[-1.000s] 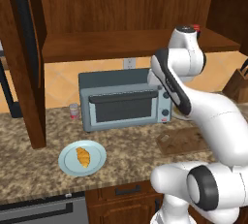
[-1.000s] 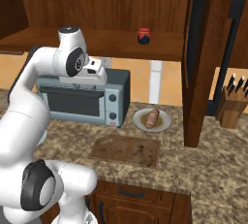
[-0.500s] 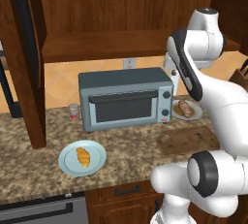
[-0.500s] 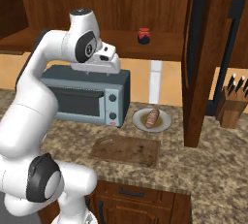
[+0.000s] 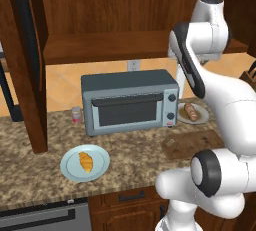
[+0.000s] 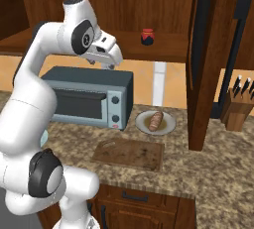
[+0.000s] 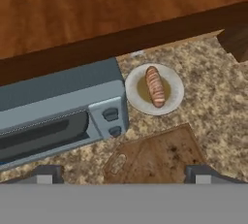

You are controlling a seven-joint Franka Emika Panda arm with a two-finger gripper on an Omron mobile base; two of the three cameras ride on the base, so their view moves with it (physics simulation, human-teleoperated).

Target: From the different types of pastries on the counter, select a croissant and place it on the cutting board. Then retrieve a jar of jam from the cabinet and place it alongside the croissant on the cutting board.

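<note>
The cutting board (image 6: 130, 153) lies bare, open from above. A toaster oven (image 6: 89, 99) stands just behind its left end, and a plate with the brown roll (image 6: 156, 121) behind its right.

A grey toaster oven (image 5: 131, 100) stands beside a pale canister (image 5: 76, 114), with a knife block (image 6: 235, 108) well apart.

Speckled brown-beige countertop (image 5: 30, 170). A golden-orange croissant (image 5: 86, 161) on a light blue plate (image 5: 70, 170). Blue-grey toaster oven (image 5: 129, 100) with dark door glass. Dark brown cutting board (image 6: 130, 153), faintly mottled. Striped reddish-brown pastry (image 7: 156, 86) on a pale cream plate (image 7: 177, 92). Dark jam jar (image 6: 147, 36), red-lidded, on the reddish-brown cabinet (image 6: 168, 5) shelf.
</note>
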